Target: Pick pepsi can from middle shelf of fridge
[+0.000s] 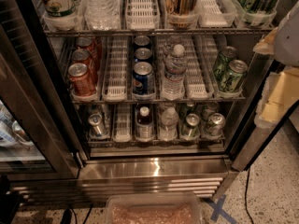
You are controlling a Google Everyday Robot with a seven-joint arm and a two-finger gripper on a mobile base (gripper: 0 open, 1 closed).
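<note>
The fridge [154, 169] stands open in front of me. On its middle shelf [115, 76], a row of three dark blue pepsi cans runs front to back in the centre lane. The front pepsi can [143, 78] stands upright at the shelf's front edge. Red cans [81, 78] fill the left lane. A water bottle [174, 71] stands just right of the pepsi cans, and green-patterned cans [230, 73] lean in the right lane. My gripper is partly in view. Its pale rounded body and yellow pads show at the right edge.
The upper shelf holds bottles and tubs, and the lower shelf holds cans and small bottles [145, 120]. The glass door [28, 106] at the left is shut. A clear plastic bin [154, 211] sits on the floor before the steel base. A blue tape cross [217, 209] marks the floor.
</note>
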